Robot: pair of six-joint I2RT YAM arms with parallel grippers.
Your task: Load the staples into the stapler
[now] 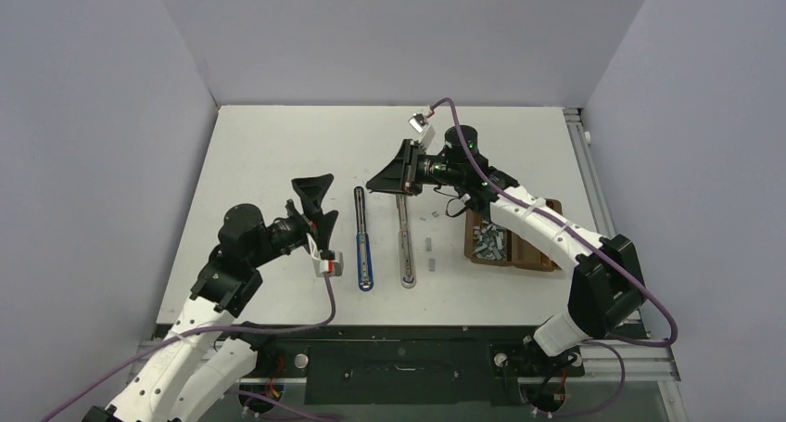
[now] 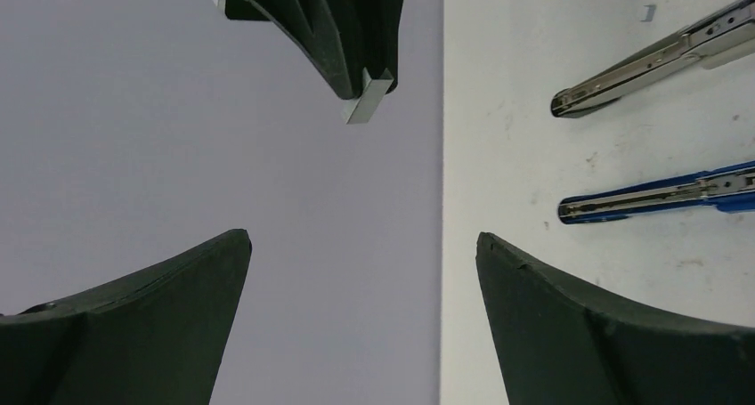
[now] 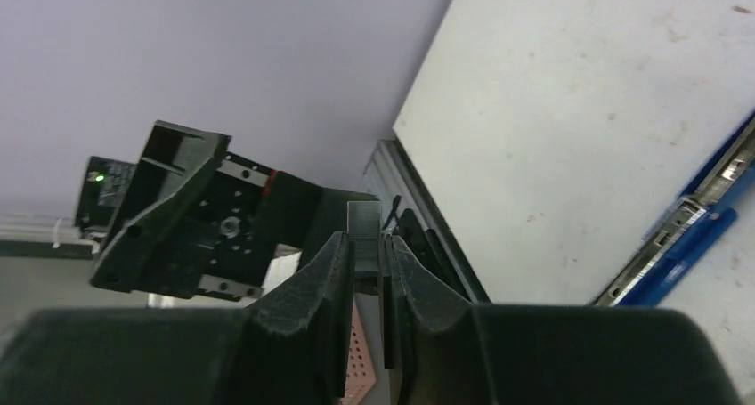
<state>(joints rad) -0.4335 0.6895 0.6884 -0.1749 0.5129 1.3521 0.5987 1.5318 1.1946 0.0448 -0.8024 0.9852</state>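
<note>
Right gripper (image 1: 373, 183) is clamped on one short silver-grey metal staple strip (image 3: 363, 220). It's pinched at the fingertips w/ the end poking out past them, held up in the air over the table, touching nothing else. Left gripper (image 1: 313, 181) is spread wide w/ nothing in it, hovering just left of the stapler parts.

Below them on the white tabletop (image 1: 278, 144) we see two long narrow bars lying side by side, near but apart. One is a blue-and-black stapler body (image 1: 365, 260) w/ its channel facing up, the other a grey stapler body w/ its channel facing up too. Tbh that looks like two separate staplers.

Progress as we read it: the pick is done, the load isn't. We can't make out any strip in the blue channel, so inserting + closing up are prob both left.

Counts:
- 2 grippers
- 1 strip in hand
- 2 stapler bars
- 1 brown wooden tray (image 1: 536, 257) on the right, holding the loose pile of staples (image 1: 489, 241) (too many to count)
- approx 3 stray strips (image 1: 429, 246) on the table btw the grey bar and the tray
</note>
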